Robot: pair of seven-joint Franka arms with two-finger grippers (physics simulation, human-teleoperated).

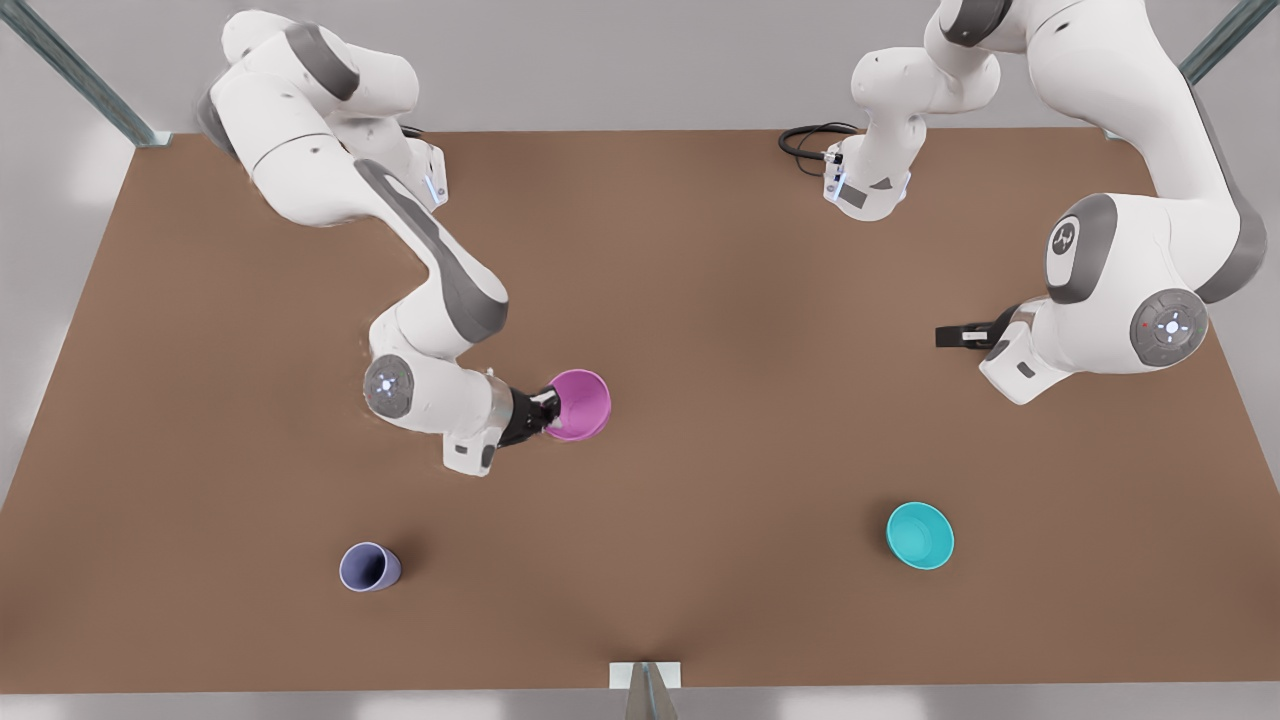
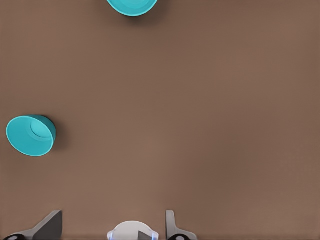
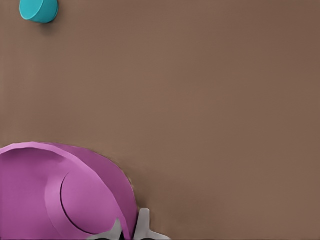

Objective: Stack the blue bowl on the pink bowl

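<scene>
The pink bowl [image 1: 581, 404] [image 3: 60, 195] is tilted at the table's middle, and my right gripper [image 1: 546, 412] [image 3: 131, 231] is shut on its rim, one finger inside and one outside. A turquoise-blue bowl [image 1: 920, 535] [image 3: 39, 11] stands alone toward the front view's right. In the left wrist view two alike turquoise bowls show, one [image 2: 31, 135] tilted and another [image 2: 132, 6] cut by the edge; I cannot tell which is which. My left gripper [image 1: 946, 336] [image 2: 111, 229] hangs open over bare table at the front view's right, holding nothing.
A lavender-blue cup [image 1: 370, 567] lies near the front edge at the front view's left. A black cable [image 1: 808, 138] loops at the far edge by the arm's base. The brown table [image 1: 720, 300] stretches wide between both arms.
</scene>
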